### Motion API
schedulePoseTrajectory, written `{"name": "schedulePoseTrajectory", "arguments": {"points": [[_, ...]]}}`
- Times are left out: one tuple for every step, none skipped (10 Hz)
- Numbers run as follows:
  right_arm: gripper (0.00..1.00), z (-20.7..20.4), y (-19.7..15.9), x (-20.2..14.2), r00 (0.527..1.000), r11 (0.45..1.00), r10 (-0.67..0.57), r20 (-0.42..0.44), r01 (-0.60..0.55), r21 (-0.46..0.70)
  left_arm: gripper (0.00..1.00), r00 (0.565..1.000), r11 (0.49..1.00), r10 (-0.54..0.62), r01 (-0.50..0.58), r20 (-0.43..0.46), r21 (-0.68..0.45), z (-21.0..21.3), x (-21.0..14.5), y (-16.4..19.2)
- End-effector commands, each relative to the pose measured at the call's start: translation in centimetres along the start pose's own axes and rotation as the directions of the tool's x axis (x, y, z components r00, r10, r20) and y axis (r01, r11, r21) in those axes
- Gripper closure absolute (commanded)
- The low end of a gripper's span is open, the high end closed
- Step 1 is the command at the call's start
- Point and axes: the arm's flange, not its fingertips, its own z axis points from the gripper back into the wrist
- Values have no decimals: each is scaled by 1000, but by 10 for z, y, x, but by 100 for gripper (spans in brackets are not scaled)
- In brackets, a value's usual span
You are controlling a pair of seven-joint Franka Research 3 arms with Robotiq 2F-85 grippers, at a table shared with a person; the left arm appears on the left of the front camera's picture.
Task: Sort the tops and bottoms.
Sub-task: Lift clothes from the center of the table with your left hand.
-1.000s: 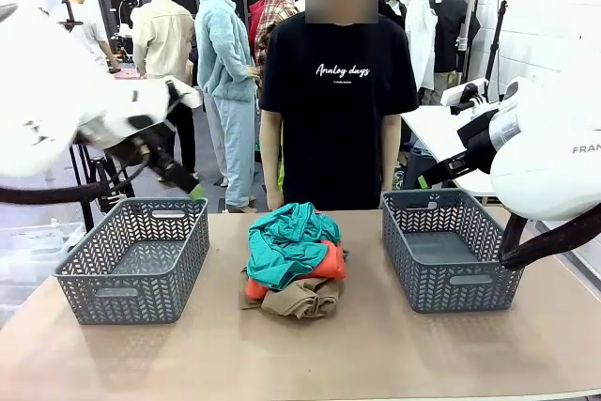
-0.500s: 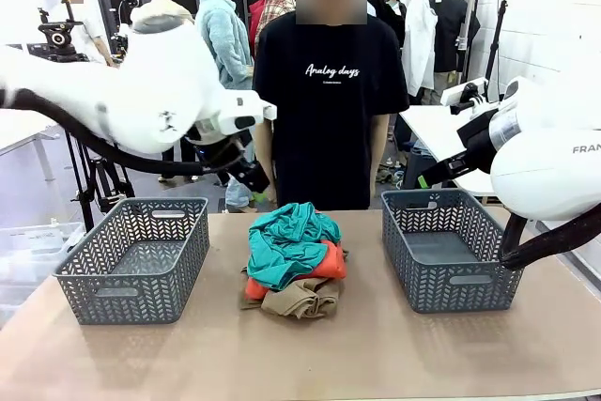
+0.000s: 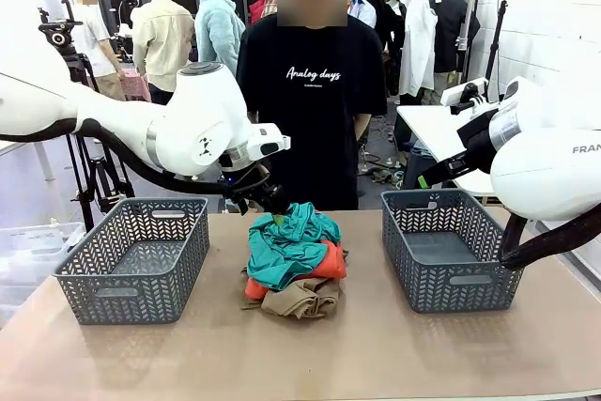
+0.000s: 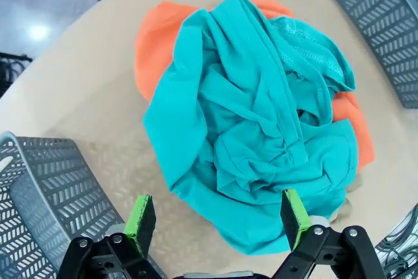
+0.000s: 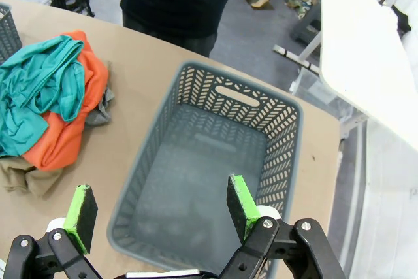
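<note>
The left claw [image 4: 217, 217], jaws fully spread and empty, hangs directly over the teal garment [image 4: 255, 129] topping the heap on the counter [image 4: 98, 115]. The garment lies straight ahead, between the pads. The right claw [image 5: 160, 217], also spread and empty, is farther off, above a basket [image 5: 196, 96].

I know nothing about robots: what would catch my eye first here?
The bright heap mid-table: a teal garment on top of an orange garment, with a tan garment underneath. The left gripper hangs open at the heap's far edge. Beside the heap stand the left basket and the right basket, both grey lattice.
</note>
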Motion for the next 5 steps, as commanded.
{"name": "schedulePoseTrajectory", "arguments": {"points": [[0,0,-1,0,1000,1000,0,0,0,-1,0,1000,1000,-6,6,21,11,11,2,3],[0,0,-1,0,1000,1000,0,0,0,-1,0,1000,1000,-6,6,21,11,11,2,3],[0,0,-1,0,1000,1000,0,0,0,-1,0,1000,1000,-1,1,4,2,2,1,0],[0,0,-1,0,1000,1000,0,0,0,-1,0,1000,1000,-1,1,2,-25,5,3,-9],[0,0,-1,0,1000,1000,0,0,0,-1,0,1000,998,14,-14,1,-65,0,10,-16]]}}
